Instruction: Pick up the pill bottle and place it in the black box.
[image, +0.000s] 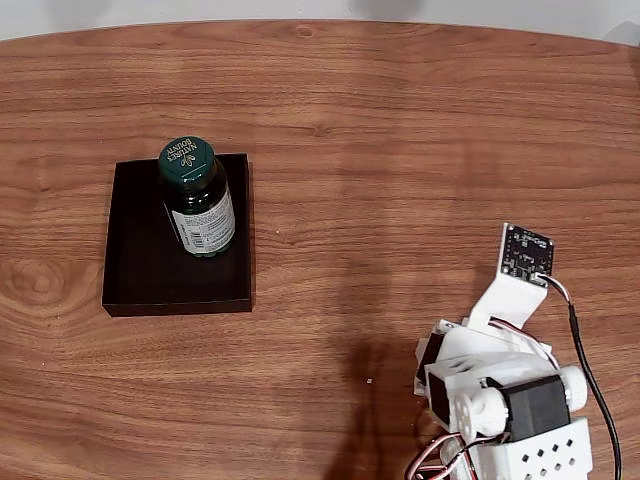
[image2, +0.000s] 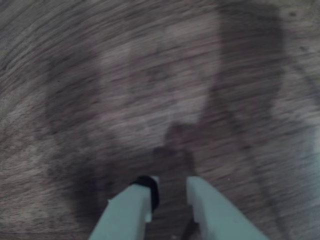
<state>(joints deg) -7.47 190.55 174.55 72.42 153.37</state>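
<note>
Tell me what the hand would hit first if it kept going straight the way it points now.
Probably the brown wood-grain table. In the wrist view the hand points at bare wood with its white fingers slightly apart, nothing between them. Depth is unclear in that blurred picture.

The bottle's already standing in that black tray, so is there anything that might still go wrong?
The pill bottle stands upright in the black box, near its right wall in the fixed view; a bump might topple it out. The tool is empty and hangs low over the table, so a careless move might scrape the wood.
</note>
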